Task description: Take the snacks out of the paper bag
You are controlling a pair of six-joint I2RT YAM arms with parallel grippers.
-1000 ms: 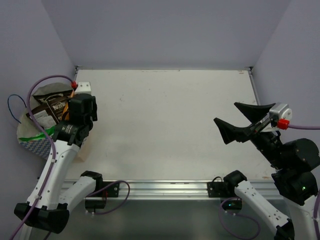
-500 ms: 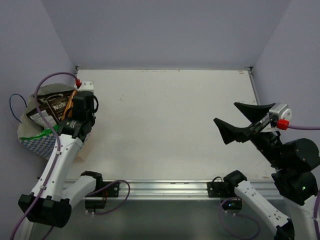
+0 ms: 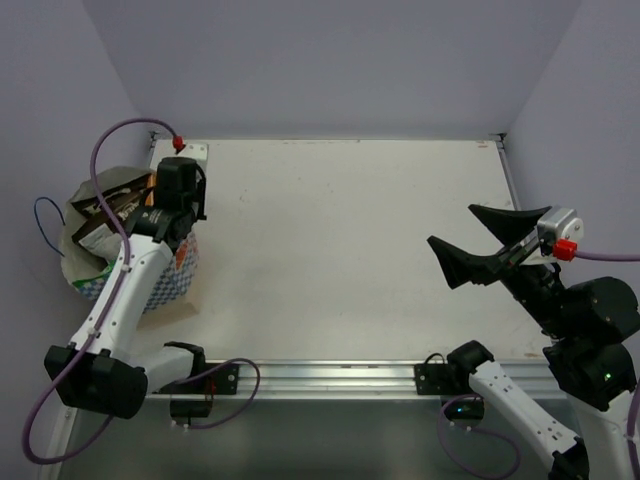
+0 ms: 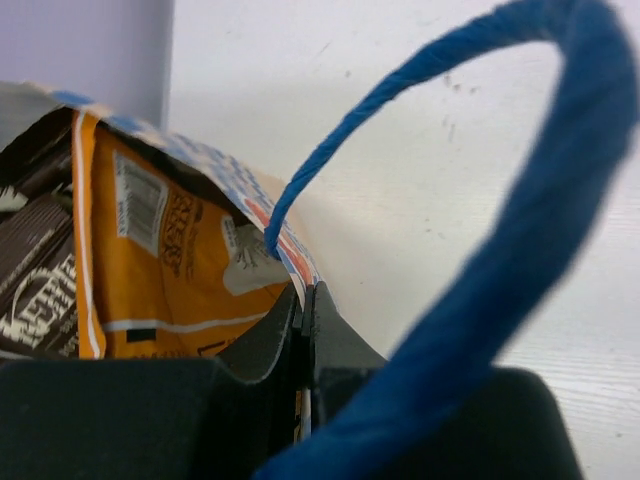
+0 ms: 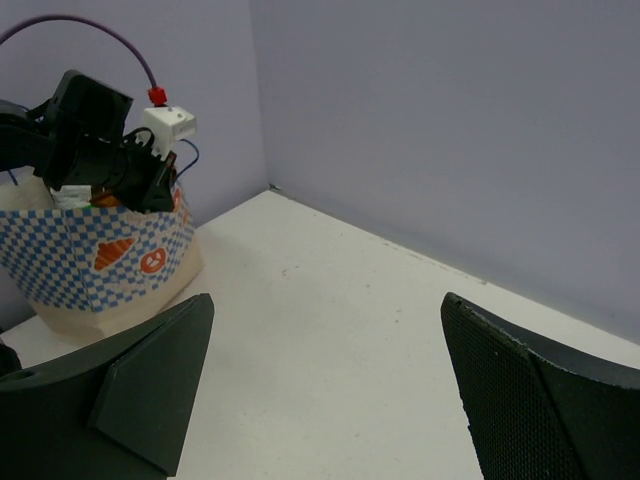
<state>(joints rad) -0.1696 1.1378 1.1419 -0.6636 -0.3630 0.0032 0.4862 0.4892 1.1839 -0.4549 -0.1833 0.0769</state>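
Note:
The paper bag [image 3: 165, 285], blue-and-white check with orange marks, stands at the table's left edge and also shows in the right wrist view [image 5: 95, 260]. My left gripper [image 4: 305, 300] is shut on the bag's right rim [image 4: 230, 170], one finger inside and one outside. Inside the bag an orange snack packet [image 4: 170, 260] lies against the pinched wall, with a dark brown packet [image 4: 35, 285] to its left. A blue string handle [image 4: 520, 230] loops across the wrist camera. Over the right side of the table my right gripper [image 3: 470, 240] hangs wide open, holding nothing.
The bag sits close to the purple left wall [image 3: 60, 120]. A purple cable [image 3: 110, 150] arcs over the left arm. The white table [image 3: 340, 240] lies between the two arms, with a metal rail [image 3: 330, 375] along its near edge.
My left gripper has moved toward the far side and closed on the bag's rim. The bag has shifted right and stands more upright. The right arm has not moved.

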